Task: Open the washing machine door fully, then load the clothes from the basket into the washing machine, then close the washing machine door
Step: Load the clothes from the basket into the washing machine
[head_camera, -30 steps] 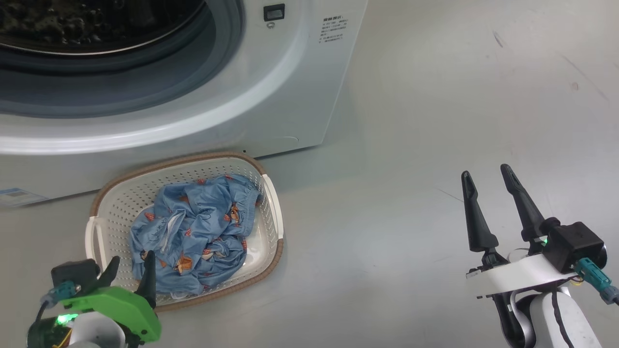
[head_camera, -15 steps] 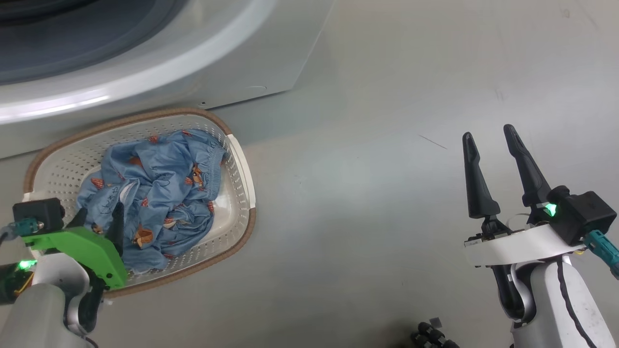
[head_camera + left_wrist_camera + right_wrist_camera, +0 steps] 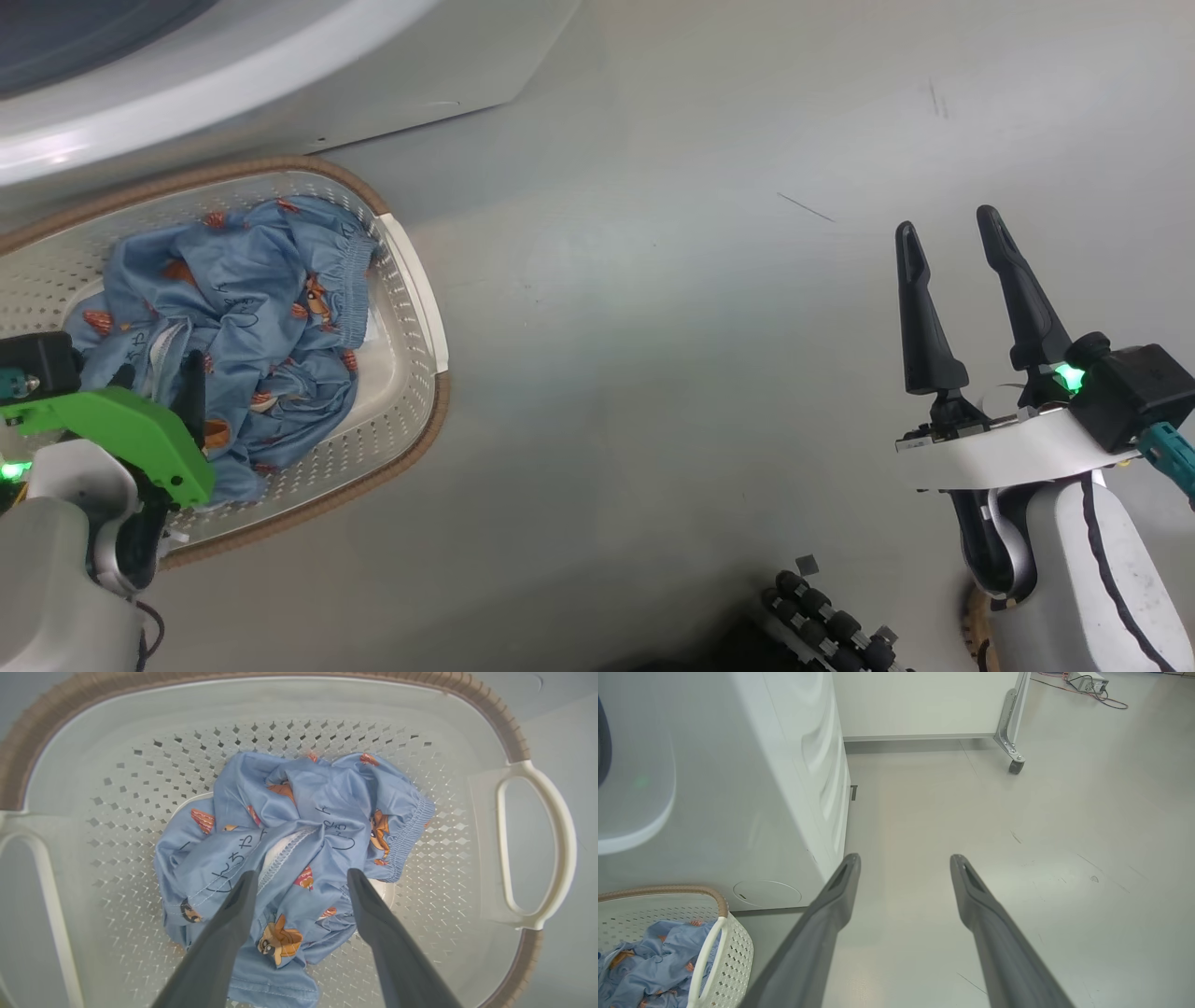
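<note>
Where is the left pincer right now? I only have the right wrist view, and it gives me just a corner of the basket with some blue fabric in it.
Observer: The left pincer hangs over the clothes in the basket, pointing down at the heap.
Operator: Open, or already gripping?
Observer: Open. Its fingers stand wide on either side of the heap's middle fold. I cannot tell whether the tips touch the fabric.
Operator: How does the heap lie?
Observer: It is one crumpled bundle near the middle of the basket, with its elastic edge turned toward one handle.
</note>
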{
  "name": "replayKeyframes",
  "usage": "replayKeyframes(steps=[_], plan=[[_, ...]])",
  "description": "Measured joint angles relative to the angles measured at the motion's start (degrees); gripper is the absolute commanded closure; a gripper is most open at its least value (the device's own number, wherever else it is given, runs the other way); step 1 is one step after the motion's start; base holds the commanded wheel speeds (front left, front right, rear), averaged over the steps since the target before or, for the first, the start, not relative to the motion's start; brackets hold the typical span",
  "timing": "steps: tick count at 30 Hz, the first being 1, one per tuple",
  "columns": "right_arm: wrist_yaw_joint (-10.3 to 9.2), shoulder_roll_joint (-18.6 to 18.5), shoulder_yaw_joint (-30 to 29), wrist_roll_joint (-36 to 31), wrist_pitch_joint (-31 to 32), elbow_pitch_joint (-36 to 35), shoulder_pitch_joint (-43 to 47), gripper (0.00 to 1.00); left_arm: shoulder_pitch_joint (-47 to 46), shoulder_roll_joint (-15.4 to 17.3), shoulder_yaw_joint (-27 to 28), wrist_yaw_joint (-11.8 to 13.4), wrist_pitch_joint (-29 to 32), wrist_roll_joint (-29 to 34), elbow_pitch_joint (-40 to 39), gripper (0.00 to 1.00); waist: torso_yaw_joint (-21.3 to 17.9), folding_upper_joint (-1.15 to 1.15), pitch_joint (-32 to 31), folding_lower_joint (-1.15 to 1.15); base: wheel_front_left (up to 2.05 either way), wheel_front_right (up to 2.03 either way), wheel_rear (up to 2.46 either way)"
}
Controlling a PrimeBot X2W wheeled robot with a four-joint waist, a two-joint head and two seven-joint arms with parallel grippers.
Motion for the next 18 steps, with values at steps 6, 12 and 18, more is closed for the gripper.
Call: replayKeyframes(steps=[6,12,18], plan=[[0.0,0.02,-0.07,0.0,0.0,-0.68,0.0,0.0,-3.72,1.83,-1.34,0.0,1.34,-0.13,0.41,0.0,-0.86,0.0,2.68,0.0,0.0,0.0,0.0],[-0.03,0.04,0.13,0.13,-0.01,-1.67,-0.19,0.0,-6.19,4.52,-2.74,0.0,2.98,-0.13,2.01,0.0,-1.56,0.0,5.74,0.0,0.0,0.0,0.0],[-0.07,0.07,0.19,0.68,0.0,-2.04,-1.29,0.0,-8.08,5.23,-4.43,-0.01,3.96,-0.62,2.83,0.0,-2.11,0.0,8.69,0.0,0.0,0.0,0.0]])
